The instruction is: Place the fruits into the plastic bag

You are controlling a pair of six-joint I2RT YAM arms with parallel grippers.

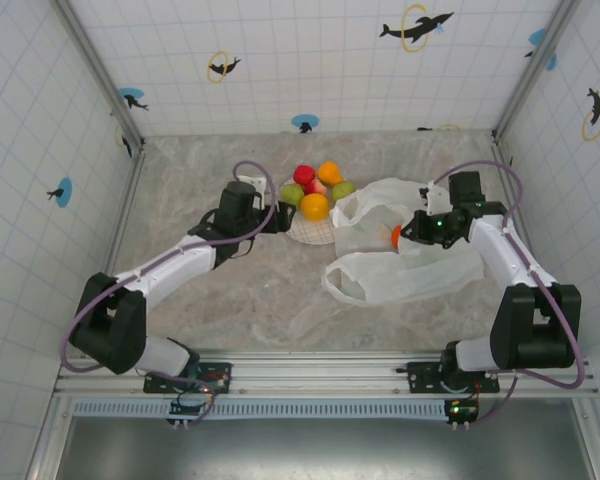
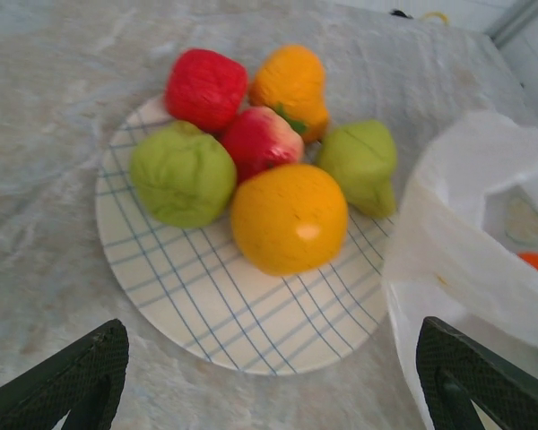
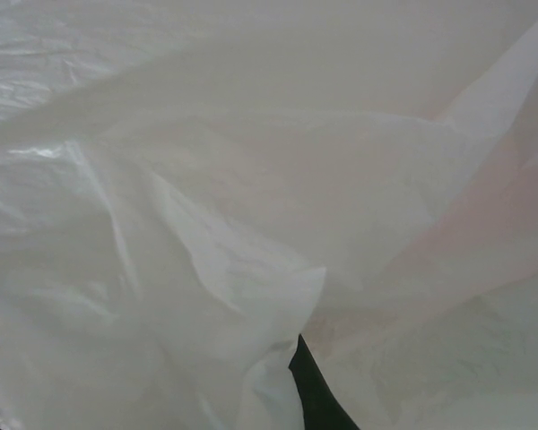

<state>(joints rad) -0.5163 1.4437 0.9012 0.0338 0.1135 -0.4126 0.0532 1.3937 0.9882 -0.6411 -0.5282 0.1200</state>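
Observation:
Several fruits, red (image 2: 204,88), orange (image 2: 289,218) and green (image 2: 181,173), lie bunched on a white plate with blue lines (image 2: 251,313). My left gripper (image 2: 273,385) hangs open just short of the plate's near rim, nothing between its fingers; from above it (image 1: 280,215) sits at the plate's left side. The plastic bag (image 1: 405,255) lies crumpled right of the plate (image 1: 315,232), an orange fruit (image 1: 396,236) showing inside it. My right gripper (image 1: 412,230) is shut on the plastic bag's upper film; the right wrist view has white film (image 3: 251,197) around one dark fingertip (image 3: 316,394).
The bag's edge (image 2: 466,269) reaches close to the plate's right rim and to my left gripper's right finger (image 2: 471,376). Tiled walls and metal posts (image 1: 130,130) close in the marble table (image 1: 230,290) on three sides.

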